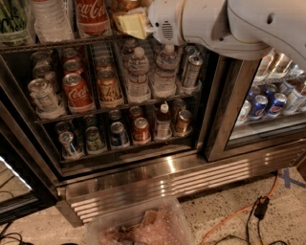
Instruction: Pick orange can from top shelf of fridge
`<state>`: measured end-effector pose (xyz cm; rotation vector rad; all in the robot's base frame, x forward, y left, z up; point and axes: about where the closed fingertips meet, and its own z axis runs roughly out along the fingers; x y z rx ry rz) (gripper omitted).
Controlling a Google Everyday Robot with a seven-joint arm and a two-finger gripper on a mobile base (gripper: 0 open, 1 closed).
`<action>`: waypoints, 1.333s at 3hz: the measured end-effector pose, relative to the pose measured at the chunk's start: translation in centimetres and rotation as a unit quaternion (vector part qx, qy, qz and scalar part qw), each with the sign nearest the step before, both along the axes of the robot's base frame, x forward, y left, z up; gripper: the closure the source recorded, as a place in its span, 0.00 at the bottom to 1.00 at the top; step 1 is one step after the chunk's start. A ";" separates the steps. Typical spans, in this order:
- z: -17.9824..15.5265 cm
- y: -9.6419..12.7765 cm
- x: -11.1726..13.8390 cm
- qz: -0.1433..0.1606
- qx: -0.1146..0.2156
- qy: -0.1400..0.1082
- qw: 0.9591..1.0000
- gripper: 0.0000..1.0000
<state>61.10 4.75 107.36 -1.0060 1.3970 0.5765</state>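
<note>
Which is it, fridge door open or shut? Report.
Open: the gripper reaches past the fridge frame, in over the top shelf.

You have the gripper [128,24] at the top shelf [52,44] of the fridge [143,174], closed around the orange can [125,5]. A cola can [92,16] stands to its left on that shelf. A tub [143,227] sits on the floor before the fridge.
</note>
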 end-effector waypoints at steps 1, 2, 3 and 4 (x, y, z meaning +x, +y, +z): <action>-0.1 -1.1 -1.9 0.011 -0.025 0.020 0.999 1.00; -0.5 -1.9 -2.9 0.018 -0.038 0.036 0.998 1.00; -1.1 -2.0 -3.7 0.036 -0.041 0.052 0.997 1.00; -2.3 -2.1 -4.5 0.059 -0.043 0.074 0.995 1.00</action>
